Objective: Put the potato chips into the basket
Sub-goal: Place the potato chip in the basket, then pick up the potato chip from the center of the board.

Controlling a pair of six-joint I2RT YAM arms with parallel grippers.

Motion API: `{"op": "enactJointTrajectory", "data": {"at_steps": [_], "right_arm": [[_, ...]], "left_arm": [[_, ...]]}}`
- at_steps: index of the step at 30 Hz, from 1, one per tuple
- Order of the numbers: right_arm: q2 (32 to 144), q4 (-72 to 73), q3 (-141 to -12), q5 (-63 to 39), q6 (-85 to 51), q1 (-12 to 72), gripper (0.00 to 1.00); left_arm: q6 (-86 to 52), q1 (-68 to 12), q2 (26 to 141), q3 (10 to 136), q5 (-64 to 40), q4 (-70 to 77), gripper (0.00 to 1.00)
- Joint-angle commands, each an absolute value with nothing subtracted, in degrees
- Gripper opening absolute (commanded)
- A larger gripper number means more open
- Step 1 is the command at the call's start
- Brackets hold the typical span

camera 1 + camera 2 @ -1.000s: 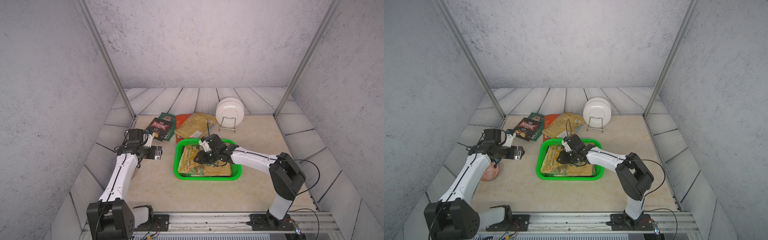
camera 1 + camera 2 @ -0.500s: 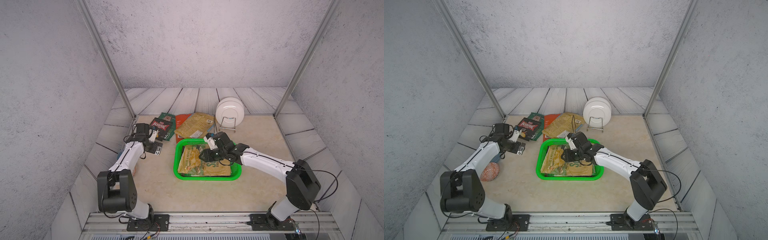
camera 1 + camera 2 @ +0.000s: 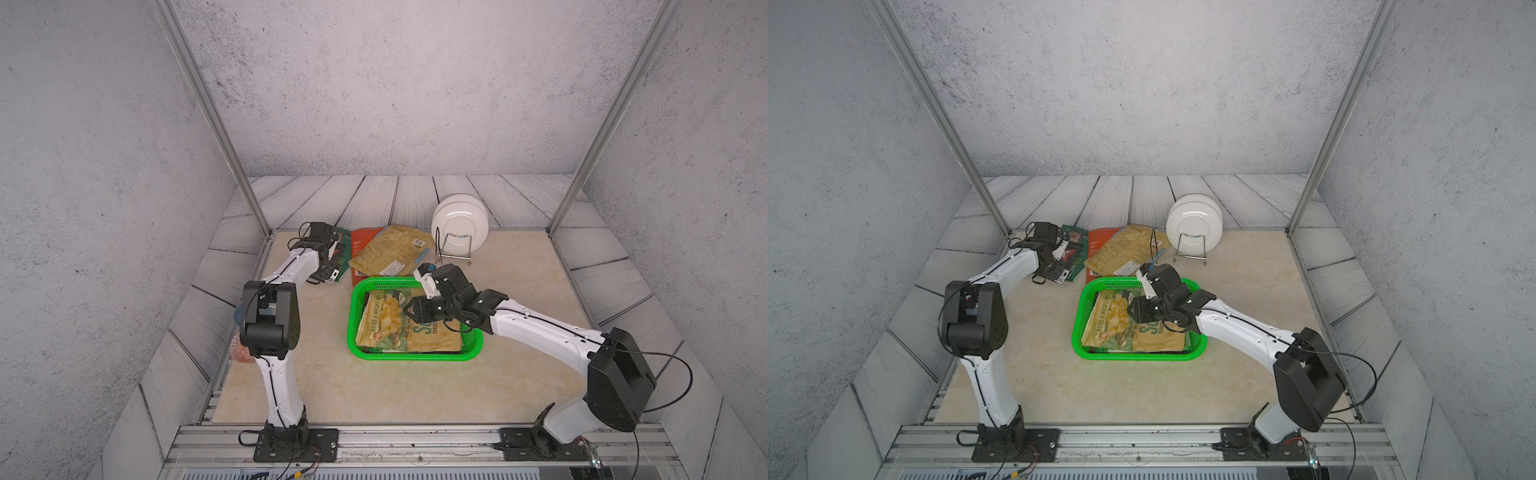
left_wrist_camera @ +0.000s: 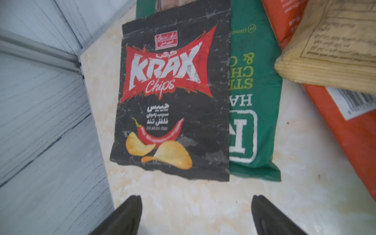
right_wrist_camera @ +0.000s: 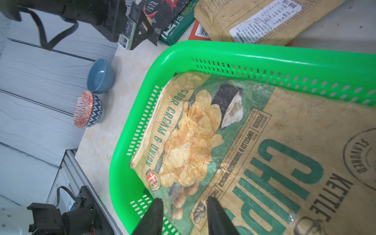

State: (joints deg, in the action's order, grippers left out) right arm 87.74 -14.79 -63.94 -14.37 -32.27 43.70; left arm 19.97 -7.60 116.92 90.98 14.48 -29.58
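Lying flat on the counter point(image 4: 284, 199), the black Krax bag point(image 4: 171, 101) sits just ahead of the left pincer point(image 4: 196, 198). It is not touching the tips. The jaws stand wide, with only bare counter between them. One long edge of the bag overlaps a dark green bag point(image 4: 254, 122). Beside that lies an orange-red bag point(image 4: 345, 142), with a mustard-yellow bag point(image 4: 329, 50) resting partly on top of it. All four lie outside the basket, near its far rim.

Inside the green basket point(image 5: 264, 55) a tan-and-green kettle chips bag point(image 5: 264, 152) lies face up and covers most of the floor. The dark edge of something else shows beneath it in both top views. The right pincer point(image 5: 184, 200) hangs over this bag, near its lower printed end. Its jaws are set at a narrow gap with nothing between them, and the bag's print shows through the gap. Whether the tips touch the bag cannot be told.

Beyond the basket, white plates point(image 3: 459, 216) stand upright in a wire rack near the back of the counter. A blue bowl point(image 5: 100, 76) and a patterned bowl point(image 5: 87, 109) sit at the counter's left edge.
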Motion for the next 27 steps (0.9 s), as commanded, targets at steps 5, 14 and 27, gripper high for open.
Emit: {"op": "enactJointTrajectory", "data": {"at_steps": [5,14,27], "right_arm": [[84.81,-15.4,-63.11,-12.3,-31.38,43.68,0.4],[84.44,-15.49,-62.84,-12.08,-31.64,43.68,0.4],[82.91,-13.87,-61.74,-13.07,-32.38,43.74,0.37]], "left_arm": [[23.31,-8.79,125.16,98.33,23.4,-30.58,0.89],[26.09,-8.71,128.9,98.72,26.97,-29.18,0.82],[26.96,-7.26,128.93,98.26,26.46,-28.57,0.45]]}}
